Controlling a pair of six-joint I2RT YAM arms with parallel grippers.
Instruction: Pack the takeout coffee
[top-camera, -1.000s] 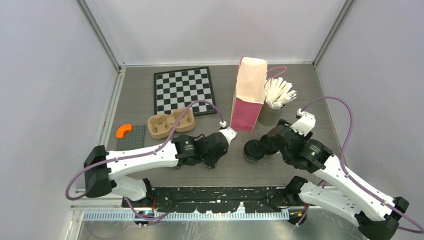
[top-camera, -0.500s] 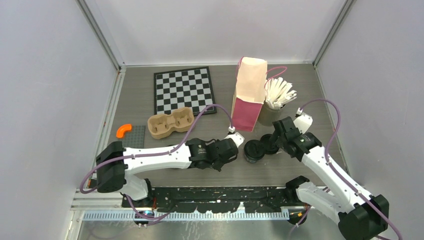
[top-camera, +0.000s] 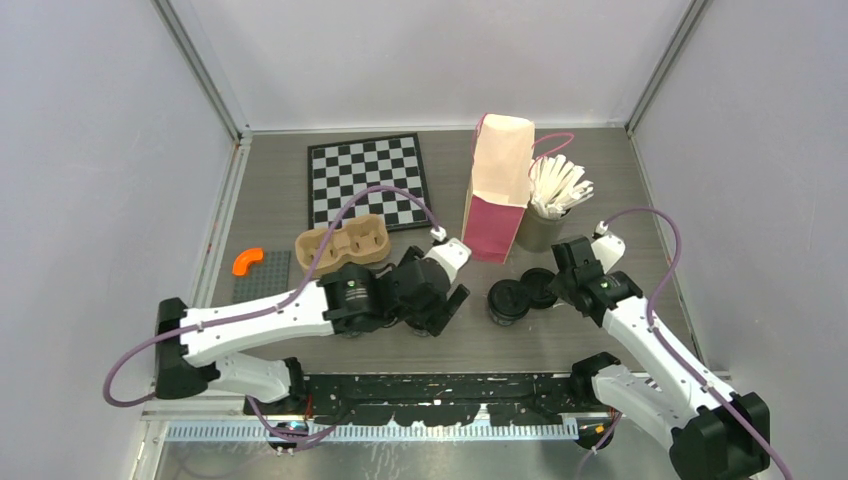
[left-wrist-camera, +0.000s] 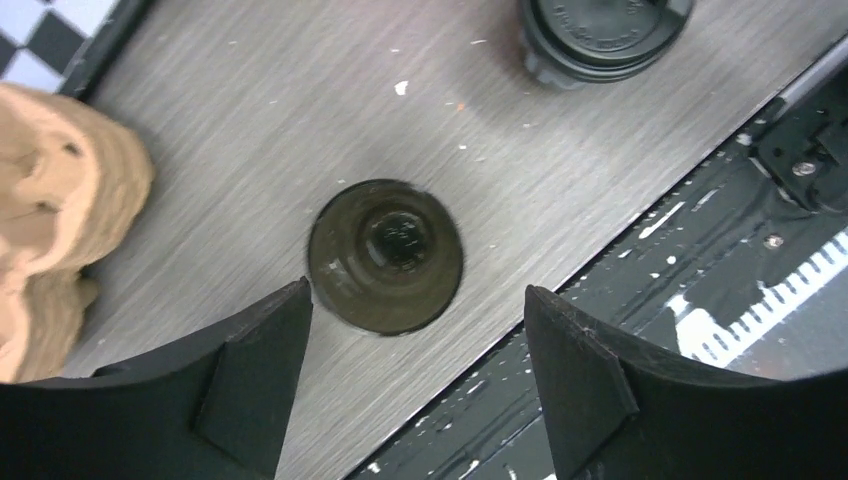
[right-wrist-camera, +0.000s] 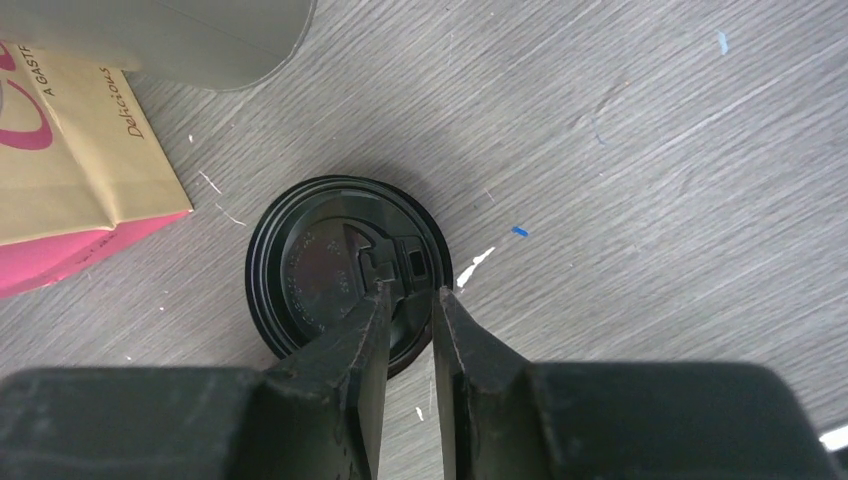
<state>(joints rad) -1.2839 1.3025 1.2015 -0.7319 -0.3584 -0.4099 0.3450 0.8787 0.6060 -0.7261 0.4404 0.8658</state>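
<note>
A lidless black cup (left-wrist-camera: 386, 255) stands upright on the table just ahead of my left gripper (left-wrist-camera: 415, 300), whose jaws are wide open and clear of it. In the top view my left gripper (top-camera: 445, 305) hides that cup. To its right stands a second black cup with its lid on (top-camera: 508, 300), also visible at the top of the left wrist view (left-wrist-camera: 603, 35). A loose black lid (right-wrist-camera: 330, 265) lies flat beside it (top-camera: 538, 288). My right gripper (right-wrist-camera: 412, 292) has closed to a narrow gap with its fingers above the lid.
The paper bag (top-camera: 497, 190) stands upright behind the cups, with a grey cup of white sticks (top-camera: 545, 215) at its right. A brown pulp tray (top-camera: 342, 245), a checkerboard (top-camera: 367, 180), a grey plate (top-camera: 262, 277) and an orange piece (top-camera: 246, 260) lie to the left.
My left gripper went from shut to wide open and rose. My right gripper narrowed from open while coming down above the loose lid.
</note>
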